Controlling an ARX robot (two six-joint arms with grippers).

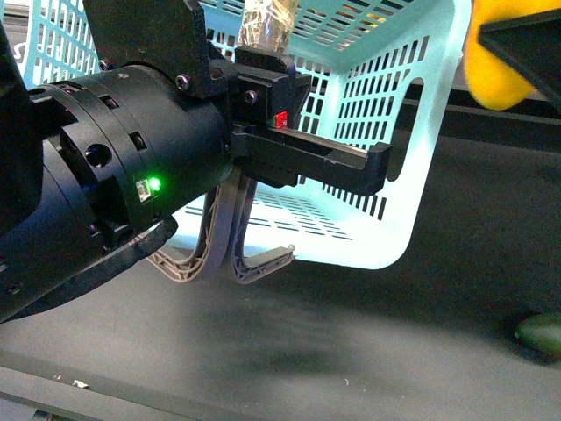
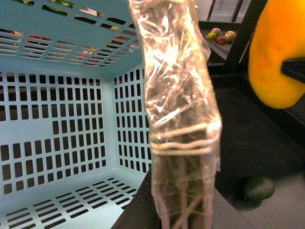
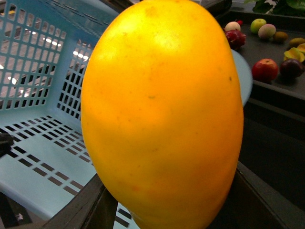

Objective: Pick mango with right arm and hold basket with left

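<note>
The left gripper (image 2: 183,207) pinches the taped handle (image 2: 178,95), steadying the tipped basket (image 1: 386,70), while the right gripper (image 3: 167,212) clamps the mango (image 3: 162,114) between its fingers just outside the rim, presumably for lowering in.

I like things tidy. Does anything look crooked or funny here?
Yes: the basket is tipped askew, not flat on the table, hanging by its taped handle at the left gripper. A dark green fruit lies alone on the table.

Chest camera forward, wrist cameras close, basket (image 1: 434,158) shared
</note>
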